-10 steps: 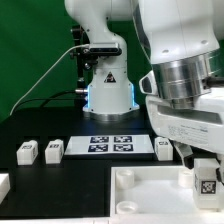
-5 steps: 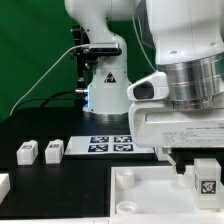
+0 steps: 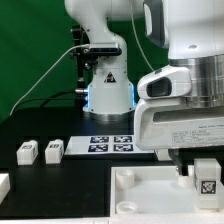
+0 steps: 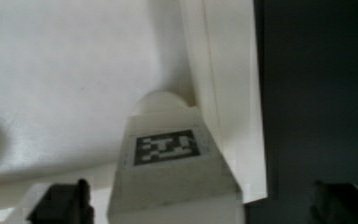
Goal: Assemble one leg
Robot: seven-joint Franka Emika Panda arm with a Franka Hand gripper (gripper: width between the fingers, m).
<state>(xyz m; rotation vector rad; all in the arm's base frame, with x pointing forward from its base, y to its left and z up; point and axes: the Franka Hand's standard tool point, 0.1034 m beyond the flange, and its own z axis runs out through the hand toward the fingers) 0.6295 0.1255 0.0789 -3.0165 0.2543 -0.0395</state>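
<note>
A leg point(image 3: 205, 181), a small white block with a black-and-white tag, stands upright at the panel's point(image 3: 145, 190) corner on the exterior view's right. My gripper point(image 3: 200, 168) hangs right over it. In the wrist view the leg point(image 4: 172, 160) stands between my two dark fingers point(image 4: 62, 202), with a gap on each side, so the gripper point(image 4: 202, 205) is open around it. The white panel point(image 4: 69, 80) lies beside the leg, and black table shows past its edge. Two more legs point(image 3: 27, 152) point(image 3: 54, 150) lie on the table at the exterior view's left.
The marker board point(image 3: 110, 143) lies on the black table behind the panel. A white part point(image 3: 3, 186) shows at the exterior view's left edge. The robot base point(image 3: 108, 90) stands at the back with a cable beside it.
My wrist has turned about the leg and the hand's body has shifted in the exterior view. The leg has stayed at the same corner with its tag still facing the camera.
</note>
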